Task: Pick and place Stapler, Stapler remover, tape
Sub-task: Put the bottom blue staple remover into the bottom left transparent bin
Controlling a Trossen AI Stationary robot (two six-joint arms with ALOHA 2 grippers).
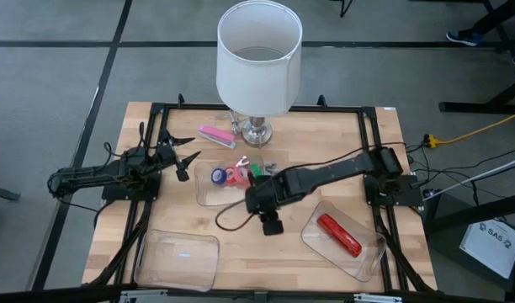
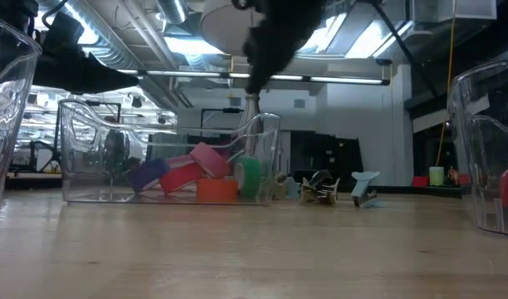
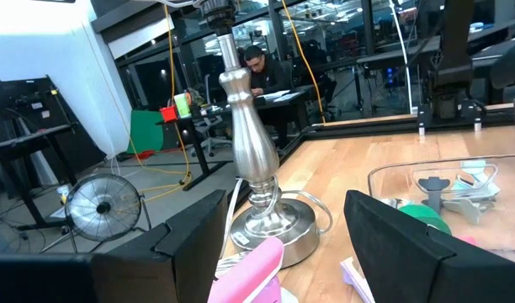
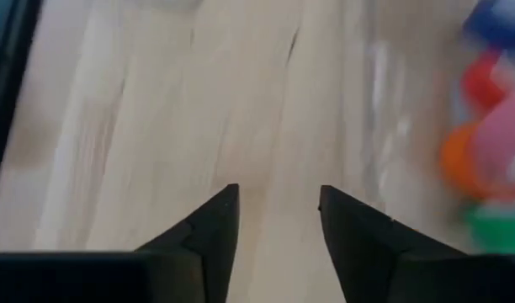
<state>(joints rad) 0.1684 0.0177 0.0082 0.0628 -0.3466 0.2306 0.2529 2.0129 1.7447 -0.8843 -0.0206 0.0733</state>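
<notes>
Right gripper (image 4: 277, 215) (empty) beside tape (image 4: 489, 143) container (image 1: 209, 192).

High view looks down at an angle on the whole tabletop (image 1: 266, 252). Low view sits at tabletop level, facing the room. Both catch the clear bin (image 1: 209, 192) holding the tape (image 2: 206, 174). Wrist views ride close, left facing the lamp (image 3: 257, 181).

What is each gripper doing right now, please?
Left gripper: open, empty, facing the lamp.
Right gripper: open, empty, above the table.
</notes>
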